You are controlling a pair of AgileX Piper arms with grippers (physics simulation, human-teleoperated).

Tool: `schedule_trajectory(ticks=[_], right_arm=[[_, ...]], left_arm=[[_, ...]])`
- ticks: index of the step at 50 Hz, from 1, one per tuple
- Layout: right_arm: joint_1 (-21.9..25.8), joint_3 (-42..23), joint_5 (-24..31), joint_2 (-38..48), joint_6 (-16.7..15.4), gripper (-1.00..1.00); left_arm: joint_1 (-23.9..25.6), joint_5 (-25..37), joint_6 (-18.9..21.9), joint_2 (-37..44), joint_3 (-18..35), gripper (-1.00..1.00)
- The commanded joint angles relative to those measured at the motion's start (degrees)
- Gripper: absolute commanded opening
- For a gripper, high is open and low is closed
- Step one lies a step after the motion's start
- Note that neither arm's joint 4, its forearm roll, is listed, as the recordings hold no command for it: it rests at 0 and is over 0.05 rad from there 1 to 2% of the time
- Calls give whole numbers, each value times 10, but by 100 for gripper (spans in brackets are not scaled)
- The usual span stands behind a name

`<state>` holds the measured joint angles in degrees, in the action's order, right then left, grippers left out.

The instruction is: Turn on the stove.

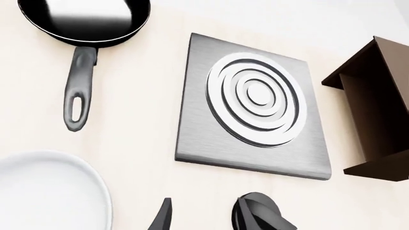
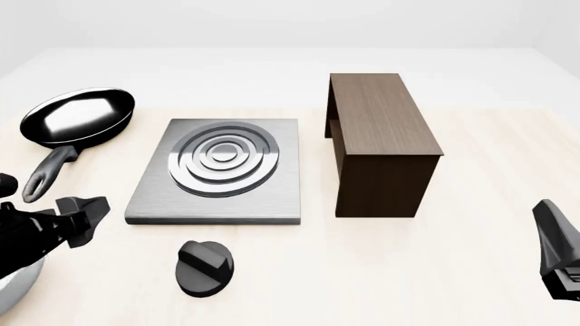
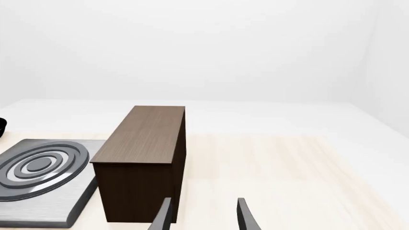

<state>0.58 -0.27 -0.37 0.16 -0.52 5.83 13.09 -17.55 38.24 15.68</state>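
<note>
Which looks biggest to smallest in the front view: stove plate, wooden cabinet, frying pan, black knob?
1. Stove plate and wooden cabinet: look about alike, too close to rank.
2. Frying pan, handle included.
3. Black knob, though nearest the camera.

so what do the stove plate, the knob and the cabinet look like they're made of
Stove plate: brushed grey metal, judging by fine streaks and a dull sheen; its rings look polished silver.
Knob: matte black, probably plastic, with a raised ridge.
Cabinet: dark brown wood or veneer, going by its grain lines.
</note>
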Motion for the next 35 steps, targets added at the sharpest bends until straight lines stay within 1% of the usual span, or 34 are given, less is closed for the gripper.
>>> schedule_trajectory(ticks=[1, 3, 5, 11, 12, 13, 15, 19, 24, 26, 27, 30, 33, 34, 35], right_arm=[[0, 0, 0, 0, 0, 100], [0, 0, 0, 0, 0, 100], [0, 0, 0, 0, 0, 100], [0, 0, 0, 0, 0, 100], [0, 0, 0, 0, 0, 100], [0, 0, 0, 0, 0, 100], [0, 0, 0, 0, 0, 100], [0, 0, 0, 0, 0, 100], [0, 0, 0, 0, 0, 100], [0, 0, 0, 0, 0, 100], [0, 0, 0, 0, 0, 100], [0, 0, 0, 0, 0, 100], [0, 0, 0, 0, 0, 100], [0, 0, 0, 0, 0, 100], [0, 0, 0, 0, 0, 100]], left_arm=[[-52, 73, 21, -56, 48, 100], [-67, 94, 29, -65, 68, 100], [-71, 103, 30, -70, 77, 100], [-82, 107, 31, -77, 78, 100], [-82, 112, 28, -83, 80, 100], [-69, 119, 5, -99, 80, 100], [-95, 131, 22, -105, 92, 100], [-100, 154, 12, -124, 106, 100], [-113, 161, 17, -128, 116, 100], [-132, 165, 24, -127, 127, 100], [-132, 165, 25, -127, 128, 100], [-153, 177, 33, -131, 146, 100], [-159, 184, 38, -133, 156, 100], [-173, 190, 46, -135, 165, 100], [-176, 194, 47, -137, 170, 100]])
